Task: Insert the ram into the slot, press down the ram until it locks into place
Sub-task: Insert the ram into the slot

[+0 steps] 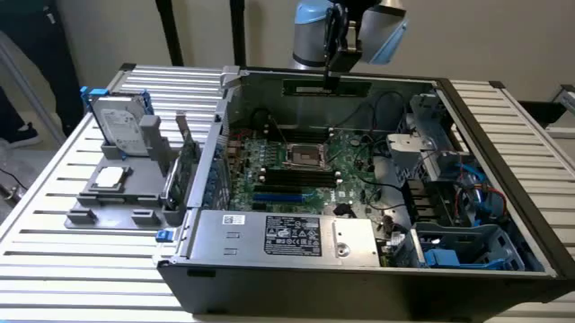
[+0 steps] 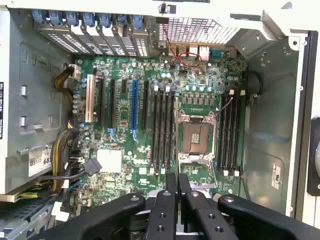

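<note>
The gripper [image 1: 330, 79] is hanging over the far wall of the open computer case [image 1: 359, 289]. Its fingers are pinching together on the ram [image 1: 352, 87], which is lying level right at the fingertips. In the exterior view the ram is sitting at about twelve o'clock from the CPU socket [image 1: 299, 156], well apart from the motherboard [image 1: 351, 155]. The black slots [image 1: 297, 178] are lying at six o'clock from that socket, so the ram is touching none of them. A blue socket [image 1: 285, 198] is lying just beyond the slots at six o'clock. In the wrist view the fingers [image 2: 167, 205] are standing nearly together, and banks of slots [image 2: 161, 130] are running along both sides of the CPU socket [image 2: 196, 138].
</note>
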Controlling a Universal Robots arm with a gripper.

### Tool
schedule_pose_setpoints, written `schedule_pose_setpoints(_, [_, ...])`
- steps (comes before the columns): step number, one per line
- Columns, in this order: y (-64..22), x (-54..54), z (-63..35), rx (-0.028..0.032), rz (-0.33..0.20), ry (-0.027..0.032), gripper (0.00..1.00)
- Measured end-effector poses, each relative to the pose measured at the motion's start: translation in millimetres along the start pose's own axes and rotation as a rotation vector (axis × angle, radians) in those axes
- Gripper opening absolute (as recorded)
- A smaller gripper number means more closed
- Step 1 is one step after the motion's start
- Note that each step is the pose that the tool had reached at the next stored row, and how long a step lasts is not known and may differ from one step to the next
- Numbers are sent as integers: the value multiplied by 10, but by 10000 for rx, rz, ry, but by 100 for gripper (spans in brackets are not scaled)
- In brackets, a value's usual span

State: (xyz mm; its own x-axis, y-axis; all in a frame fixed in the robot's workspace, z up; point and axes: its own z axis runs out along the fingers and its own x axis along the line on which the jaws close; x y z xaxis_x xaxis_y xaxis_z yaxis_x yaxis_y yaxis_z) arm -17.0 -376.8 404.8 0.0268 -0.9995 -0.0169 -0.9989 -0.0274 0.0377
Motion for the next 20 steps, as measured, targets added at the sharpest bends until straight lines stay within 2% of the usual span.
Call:
schedule_pose_setpoints(10, [0, 0, 2, -1, 5, 2, 13])
schedule_pose_setpoints(20, [22, 28, 133, -9, 462, 4, 13])
